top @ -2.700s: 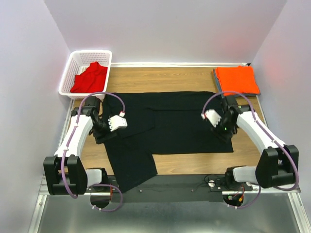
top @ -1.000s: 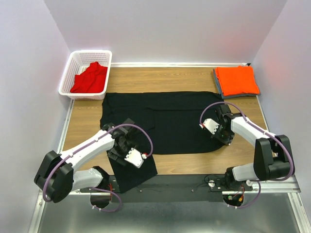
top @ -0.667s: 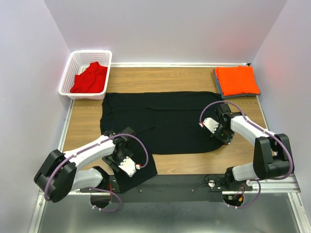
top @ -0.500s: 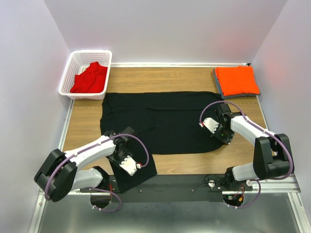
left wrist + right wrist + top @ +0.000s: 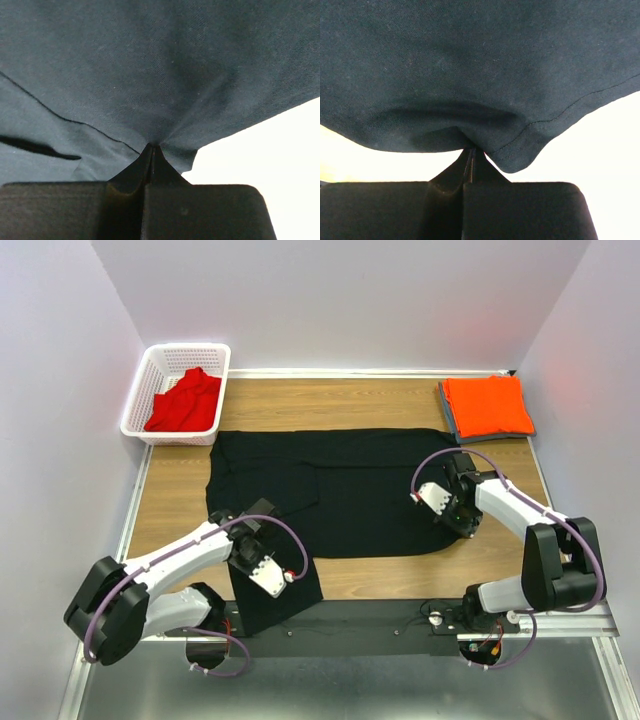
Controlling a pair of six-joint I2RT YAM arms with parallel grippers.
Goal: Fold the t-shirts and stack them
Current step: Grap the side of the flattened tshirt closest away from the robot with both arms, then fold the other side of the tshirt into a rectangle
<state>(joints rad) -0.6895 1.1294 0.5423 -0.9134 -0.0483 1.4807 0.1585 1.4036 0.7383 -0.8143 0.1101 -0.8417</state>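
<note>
Black t-shirt (image 5: 350,490) lies long axis left-right; left gripper (image 5: 151,147) pinches its near sleeve at the shoulder end, right gripper (image 5: 472,149) the near corner of its bottom hem.

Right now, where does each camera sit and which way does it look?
Top external: above and behind the arms, looking down at the table and black t-shirt; both arms show.
Left wrist: rides the left arm, facing the cloth its left tool pinches.
Right wrist: rides the right arm, facing the cloth its right tool pinches.
Shared: all see the black t-shirt.
</note>
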